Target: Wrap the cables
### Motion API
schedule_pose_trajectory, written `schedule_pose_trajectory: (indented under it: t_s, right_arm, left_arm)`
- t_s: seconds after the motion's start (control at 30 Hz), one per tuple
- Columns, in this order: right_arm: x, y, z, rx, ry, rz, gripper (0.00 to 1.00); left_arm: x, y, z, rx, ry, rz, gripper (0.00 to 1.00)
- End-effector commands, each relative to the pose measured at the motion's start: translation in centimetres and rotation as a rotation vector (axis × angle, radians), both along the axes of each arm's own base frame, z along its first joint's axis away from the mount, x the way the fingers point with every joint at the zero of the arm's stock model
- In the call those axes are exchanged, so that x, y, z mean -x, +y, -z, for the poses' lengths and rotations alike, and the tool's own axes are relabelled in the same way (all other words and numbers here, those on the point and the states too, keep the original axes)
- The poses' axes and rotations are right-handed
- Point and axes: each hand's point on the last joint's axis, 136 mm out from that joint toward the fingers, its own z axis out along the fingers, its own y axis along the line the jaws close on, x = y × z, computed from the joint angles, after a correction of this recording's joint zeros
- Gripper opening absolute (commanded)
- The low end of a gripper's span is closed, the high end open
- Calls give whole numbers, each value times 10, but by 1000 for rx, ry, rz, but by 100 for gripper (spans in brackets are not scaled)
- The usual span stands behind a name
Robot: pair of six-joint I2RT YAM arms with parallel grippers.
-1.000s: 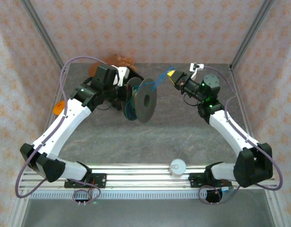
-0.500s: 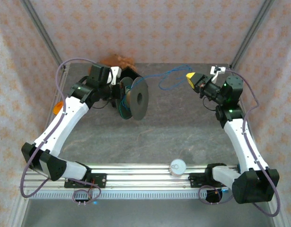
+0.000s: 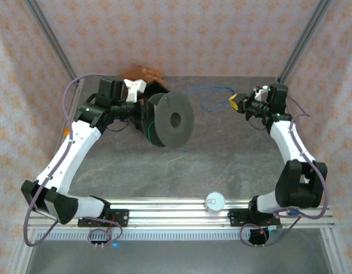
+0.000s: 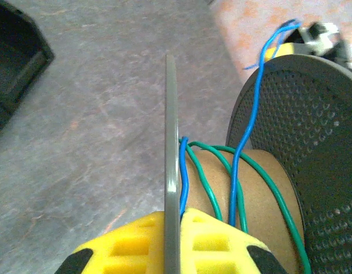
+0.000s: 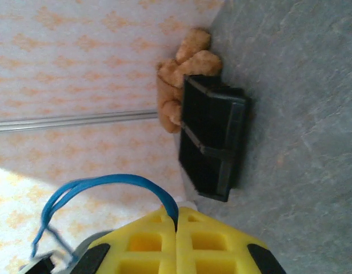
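A grey spool [image 3: 171, 120] hangs tilted above the table's back left, its broad flange toward the top camera. My left gripper [image 4: 173, 220] is shut on the thin edge of the flange [image 4: 171, 142]. Green cable [image 4: 219, 182] and blue cable [image 4: 236, 171] lie in loose turns on the brown core [image 4: 256, 188]. The blue cable [image 3: 213, 94] runs slack from the spool to my right gripper [image 3: 236, 103] at the back right. That right gripper [image 5: 177, 220] is shut on the blue strand [image 5: 107, 184], which loops out to the left.
An orange plush [image 5: 184, 63] and a black box [image 5: 213, 137] sit against the back wall behind the spool. A white cup [image 3: 215, 201] stands on the front rail. Patterned walls close in the left, back and right sides.
The left arm has turned the spool so its flange faces the camera more. The right gripper moved down and slightly right with the blue cable, its wrist turned, and the slack loop is wider.
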Motion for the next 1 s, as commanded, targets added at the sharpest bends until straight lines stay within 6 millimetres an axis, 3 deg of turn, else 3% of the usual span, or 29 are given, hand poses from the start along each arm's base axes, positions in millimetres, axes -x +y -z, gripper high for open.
schedule_pose_trajectory:
  t_s: [0.0, 0.1, 0.2, 0.47, 0.63, 0.77, 0.87, 0.97]
  right_arm:
    - [-8, -8, 7, 84, -2, -5, 0]
    - [-8, -6, 29, 135, 44, -33, 0]
    - [1, 5, 49, 176, 84, -93, 0]
    - [33, 43, 84, 273, 112, -246, 0]
    - [47, 74, 73, 298, -9, -348, 0]
    - [63, 98, 55, 362, -154, -423, 0]
    - [77, 107, 45, 430, -256, -458, 0]
    - [89, 104, 40, 483, -319, -458, 0]
  left_arm:
    - [11, -11, -43, 144, -92, 76, 0]
    - [10, -12, -56, 204, -106, 78, 0]
    - [0, 0, -68, 259, -121, 13, 0]
    - [-47, 79, -100, 470, -143, -330, 0]
    - [-67, 122, -97, 517, -139, -514, 0]
    - [-77, 136, -88, 505, -133, -596, 0]
    - [-84, 143, -79, 483, -120, -633, 0]
    - [-89, 153, -71, 462, -109, -666, 0]
